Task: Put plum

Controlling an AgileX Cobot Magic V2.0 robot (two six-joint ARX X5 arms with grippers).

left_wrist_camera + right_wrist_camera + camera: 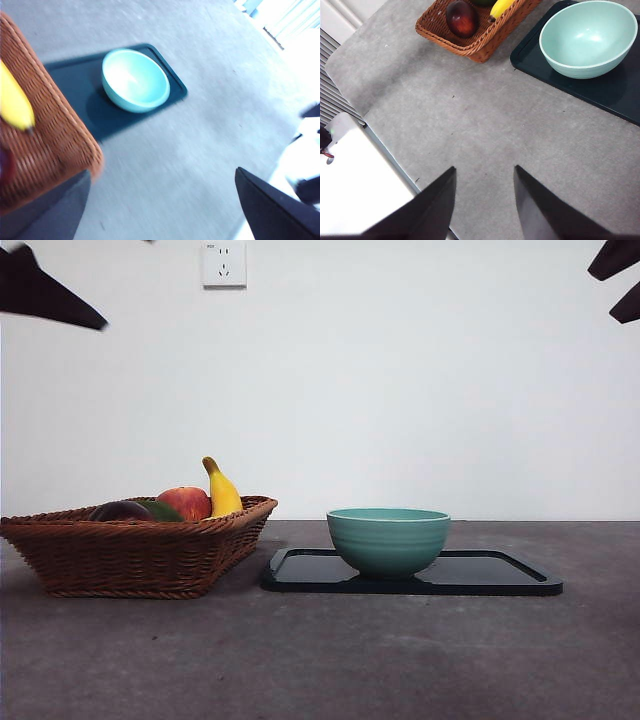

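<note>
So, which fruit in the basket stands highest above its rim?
The banana: yellow, upright, its stem tip above all others. The red apple is lower, and the dark plum barely clears the basket rim.

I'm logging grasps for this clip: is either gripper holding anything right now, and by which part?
Nothing is held. Both the left gripper and right gripper have open, empty jaws above the table; the plum lies in the basket.

Left hand raised, jaws spread wide, right hand raised, jaws parted, both holding nothing
</note>
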